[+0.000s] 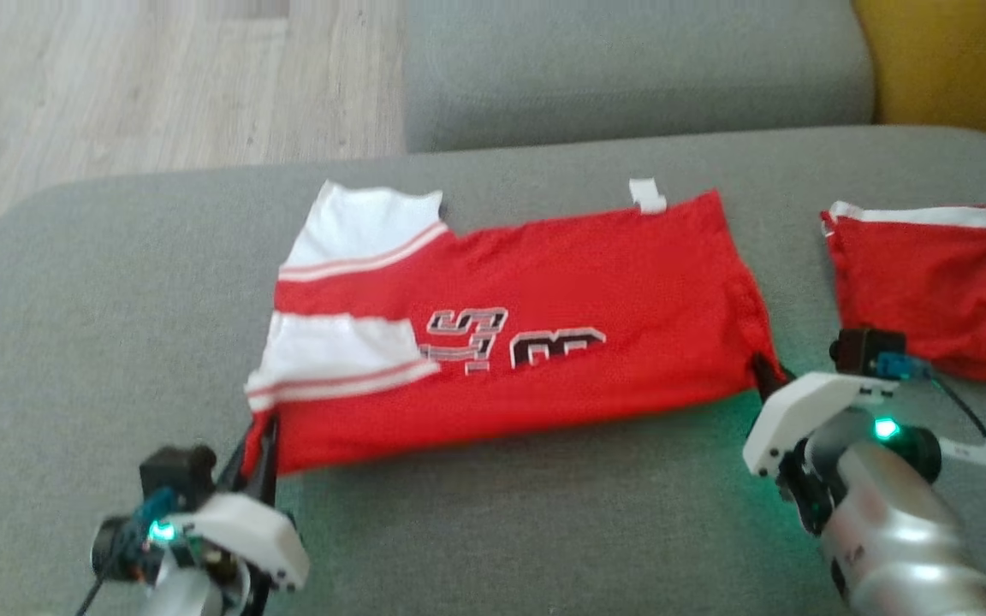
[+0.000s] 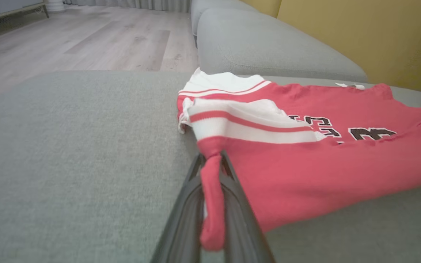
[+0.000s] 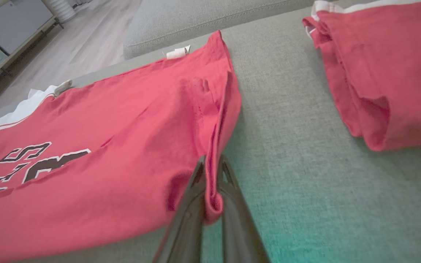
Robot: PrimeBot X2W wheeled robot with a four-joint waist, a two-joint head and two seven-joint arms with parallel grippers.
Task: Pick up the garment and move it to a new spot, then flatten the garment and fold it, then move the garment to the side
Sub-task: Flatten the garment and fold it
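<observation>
Red jersey (image 1: 544, 342) in two end effectors (image 1: 264, 435) (image 1: 767, 372); second garment (image 1: 929, 291) nearby.

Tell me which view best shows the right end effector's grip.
Right wrist view: right end effector pinching the shirt hem, close up. Head view shows the pinch small, blurred; left wrist view, the shirt's far end.

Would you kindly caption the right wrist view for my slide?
Shut right gripper pinching the red jersey's corner on a grey sofa.

Soft daylight everywhere; the garment (image 1: 527, 342) casts a thin shadow. My head view blurs slightly, my wrist lamp (image 1: 887, 429) greening the cushion (image 1: 544, 522).
</observation>
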